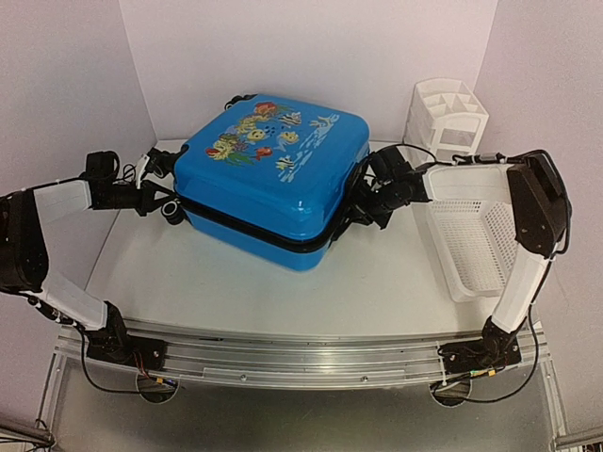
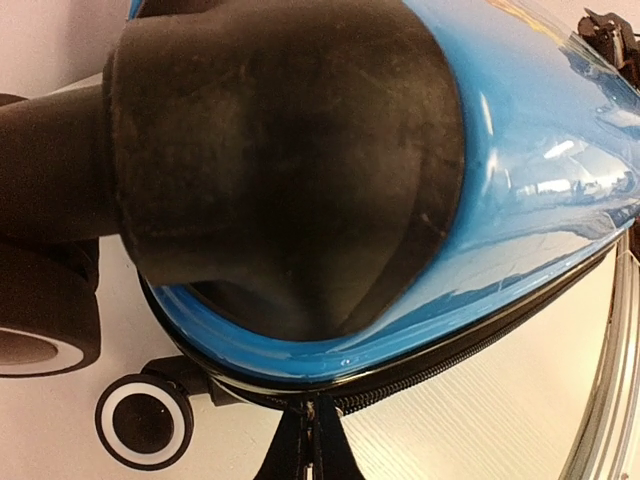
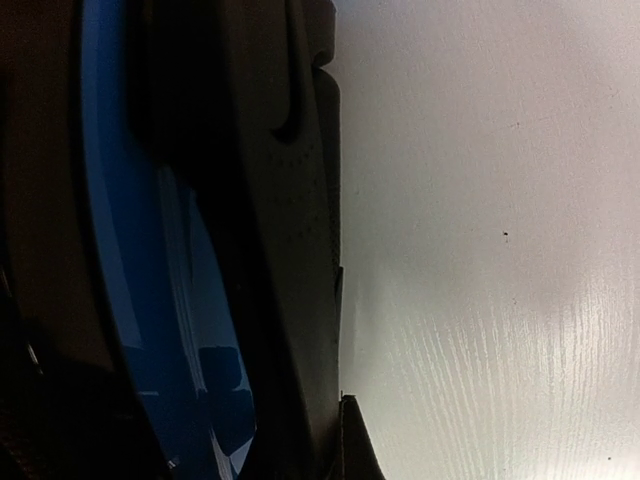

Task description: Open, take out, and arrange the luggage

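Tabletop (image 1: 283, 282), white and broad, carries everything, and on its far middle sits the luggage (image 1: 273, 179), a bright blue hard-shell suitcase lying flat with the fish-print lid facing up and the two shells shut together, so by my read the opening step is not yet done. Off to the right, a white perforated basket (image 1: 471, 235) lies along the table's right edge, and beyond it in the far right corner stands a white compartmented organizer (image 1: 448, 118). Both are apart from the action, and likely they wait as places for whatever comes out. Now the arms: one reaches in from each side, bracketing the case, which makes sense for a seam that runs all the way round. Left gripper (image 2: 308, 445) is down at the case's left end by the wheels, fingers together, tips right at the black zipper band (image 2: 480, 345); whether they pinch a zipper pull, I cannot tell. Right gripper (image 1: 361, 205) is tucked against the right side of the case, fingers drawn together too, and its own camera is so dark and close that what it has, if anything, is hidden. Smaller detail from the left wrist: a black wheel housing (image 2: 290, 170) bulges over the blue shell, and a black-and-white wheel (image 2: 145, 420) shows just beside it.
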Robot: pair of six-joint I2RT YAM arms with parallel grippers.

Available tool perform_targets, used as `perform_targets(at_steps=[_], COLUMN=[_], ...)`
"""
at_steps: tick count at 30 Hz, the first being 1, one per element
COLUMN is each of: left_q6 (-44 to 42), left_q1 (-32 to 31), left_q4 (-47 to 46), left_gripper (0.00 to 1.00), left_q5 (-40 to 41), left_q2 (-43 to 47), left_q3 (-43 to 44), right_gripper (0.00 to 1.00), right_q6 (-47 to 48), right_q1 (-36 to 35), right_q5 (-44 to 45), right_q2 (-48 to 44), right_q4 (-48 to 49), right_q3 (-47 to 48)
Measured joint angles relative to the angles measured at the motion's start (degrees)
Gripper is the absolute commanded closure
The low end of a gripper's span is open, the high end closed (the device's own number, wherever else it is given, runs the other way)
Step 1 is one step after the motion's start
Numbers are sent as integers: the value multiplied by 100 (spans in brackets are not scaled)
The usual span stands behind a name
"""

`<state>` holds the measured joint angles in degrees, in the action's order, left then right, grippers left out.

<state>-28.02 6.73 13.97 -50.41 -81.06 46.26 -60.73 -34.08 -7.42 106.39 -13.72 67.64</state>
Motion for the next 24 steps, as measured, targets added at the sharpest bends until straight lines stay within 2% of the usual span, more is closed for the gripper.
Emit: perform_targets(at_steps=[4, 7, 10, 15, 19, 24], left_q6=[-271, -58, 816, 2882, 3844, 4659], left_q1=[150, 219, 267, 348, 351, 351], left_q4=[250, 200, -336, -1837, -2534, -2936], left_gripper=[100, 100, 100, 100, 100, 100], left_q5=[-355, -566, -747, -914, -897, -723], left_q2=[-182, -220, -231, -240, -237, -262], left_q3=[143, 124, -115, -748, -1003, -1090], right_gripper=[100, 100, 100, 100, 100, 100], right_q6=[244, 376, 435, 461, 461, 448], right_q1=[79, 137, 175, 205, 223, 241], right_q5=[-159, -283, -343, -358, -377, -449], right_q2=[72, 109, 127, 151, 183, 262], right_q4=[-194, -275, -317, -388, -419, -494], right_q3=[145, 208, 243, 301, 342, 449])
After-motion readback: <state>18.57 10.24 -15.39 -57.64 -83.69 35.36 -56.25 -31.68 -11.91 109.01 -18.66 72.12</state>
